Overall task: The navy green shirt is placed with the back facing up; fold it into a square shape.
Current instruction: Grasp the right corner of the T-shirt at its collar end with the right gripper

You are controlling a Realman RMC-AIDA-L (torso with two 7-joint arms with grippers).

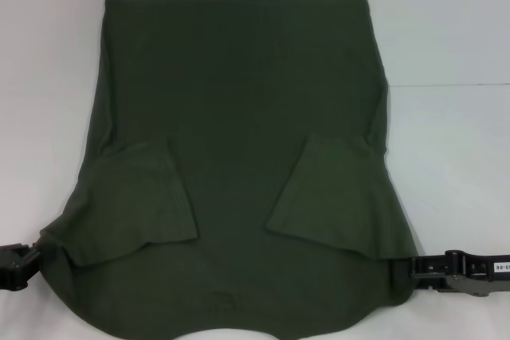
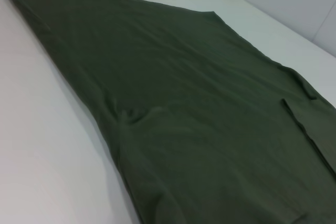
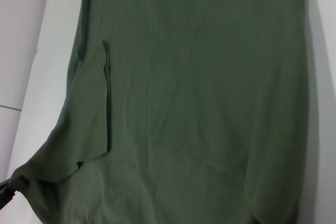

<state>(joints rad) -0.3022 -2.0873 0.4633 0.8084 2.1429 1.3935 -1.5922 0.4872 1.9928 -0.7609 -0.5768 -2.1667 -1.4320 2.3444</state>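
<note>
Across the middle of the frame the dark green shirt (image 1: 239, 141) lies flat on the white table (image 1: 454, 157), both sleeves folded in; my left gripper (image 1: 30, 259) pinches its lower left corner and my right gripper (image 1: 416, 267) is closing at the lower right; body folds remain, I reckon.

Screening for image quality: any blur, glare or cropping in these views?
Head view: even light, no glare; the shirt is sharp, its near shoulder edge cropped; the left gripper and right gripper sit at its shoulder edges. Left wrist view: soft focus, shirt creases faint. Right wrist view: blurred, fabric fills the frame.
</note>
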